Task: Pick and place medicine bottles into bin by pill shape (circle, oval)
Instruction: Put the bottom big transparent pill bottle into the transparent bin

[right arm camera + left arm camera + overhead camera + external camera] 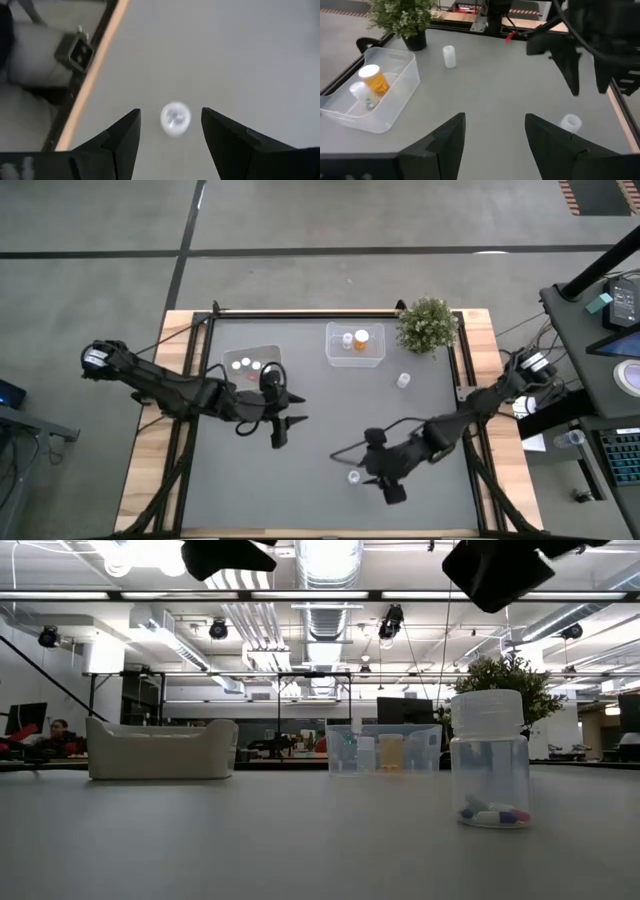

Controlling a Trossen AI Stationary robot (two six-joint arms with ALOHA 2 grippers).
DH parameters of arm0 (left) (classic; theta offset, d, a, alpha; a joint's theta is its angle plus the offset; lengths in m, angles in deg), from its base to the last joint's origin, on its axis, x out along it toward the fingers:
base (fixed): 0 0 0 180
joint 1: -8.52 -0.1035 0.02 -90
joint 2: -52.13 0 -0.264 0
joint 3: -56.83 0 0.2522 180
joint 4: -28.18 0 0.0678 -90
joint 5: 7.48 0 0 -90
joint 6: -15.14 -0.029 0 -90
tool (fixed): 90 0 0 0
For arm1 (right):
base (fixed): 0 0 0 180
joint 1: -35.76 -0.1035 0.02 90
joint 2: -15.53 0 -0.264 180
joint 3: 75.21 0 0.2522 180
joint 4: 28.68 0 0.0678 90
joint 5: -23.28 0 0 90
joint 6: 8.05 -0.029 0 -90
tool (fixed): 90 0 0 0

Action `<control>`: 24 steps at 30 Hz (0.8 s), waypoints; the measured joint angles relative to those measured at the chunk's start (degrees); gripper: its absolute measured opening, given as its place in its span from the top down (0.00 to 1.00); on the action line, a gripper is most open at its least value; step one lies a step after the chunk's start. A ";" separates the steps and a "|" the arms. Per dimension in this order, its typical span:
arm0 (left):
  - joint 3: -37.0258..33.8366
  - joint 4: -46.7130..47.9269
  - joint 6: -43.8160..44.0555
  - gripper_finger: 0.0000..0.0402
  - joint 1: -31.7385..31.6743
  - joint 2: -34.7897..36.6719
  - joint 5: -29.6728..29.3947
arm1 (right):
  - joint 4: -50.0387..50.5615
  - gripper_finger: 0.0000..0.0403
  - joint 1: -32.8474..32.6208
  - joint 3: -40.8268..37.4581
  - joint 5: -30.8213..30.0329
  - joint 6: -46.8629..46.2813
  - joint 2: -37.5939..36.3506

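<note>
**Right gripper above a bottle, ready to go down**

Your right gripper (170, 131) hangs open and empty over a clear bottle (175, 119) at the near side of the desk (330, 405). I judge this is the pick step: lower straight, then close on the cap. The near edge is close, so do not push the bottle. Your left gripper (280, 430) waits open and empty near the white bin (270, 352). The middle is free room toward the clear bin (355, 361) at the far side.

Bottle (175, 118) below right tool blurred
</note>
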State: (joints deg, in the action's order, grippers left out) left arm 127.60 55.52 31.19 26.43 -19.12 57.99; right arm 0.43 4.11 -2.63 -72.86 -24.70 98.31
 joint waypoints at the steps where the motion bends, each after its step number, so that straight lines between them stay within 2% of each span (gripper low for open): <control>1: -0.05 -0.14 0.00 0.52 0.00 -0.03 0.00 | 1.65 0.50 -0.45 1.28 -0.19 -0.04 1.36; 6: -0.39 -0.73 -0.18 0.52 -0.02 -0.01 -1.93 | 8.42 0.50 -1.11 6.60 -4.49 0.04 7.66; 12: -0.41 -1.14 -1.90 0.52 -0.02 0.01 -3.13 | 9.64 0.50 -0.80 9.73 -4.36 1.25 12.15; 24: -1.66 -1.14 -1.56 0.52 -0.04 0.01 -3.36 | 8.91 0.50 1.81 9.88 2.92 0.26 13.97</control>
State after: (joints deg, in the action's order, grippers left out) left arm 125.94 54.38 29.63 26.39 -19.11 54.63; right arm 9.34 5.92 7.26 -69.94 -24.44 112.28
